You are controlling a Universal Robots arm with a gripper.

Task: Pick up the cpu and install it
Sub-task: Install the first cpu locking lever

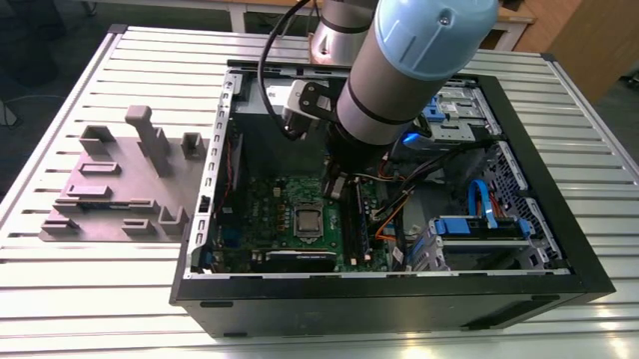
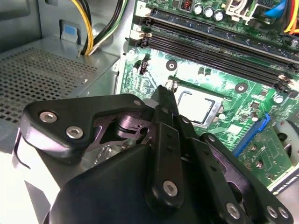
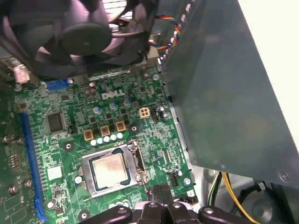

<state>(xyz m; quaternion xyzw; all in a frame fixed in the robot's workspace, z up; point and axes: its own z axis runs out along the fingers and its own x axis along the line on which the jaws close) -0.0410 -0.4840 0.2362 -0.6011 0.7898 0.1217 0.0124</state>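
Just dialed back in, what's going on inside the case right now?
The arm has its gripper down inside the open computer case, just over the green motherboard. The cpu lies flat in the socket there, and the gripper hovers close beside that socket rather than carrying the chip.

An open black computer case (image 1: pixel 399 303) is lying on the slatted metal bench (image 1: pixel 90 284), exposing a green motherboard (image 1: pixel 265 206). A grey moulded fixture (image 1: pixel 115 187) is sitting just beside it, at the exterior view's left. Yellow wires (image 2: pixel 86 23) are running along the case wall.
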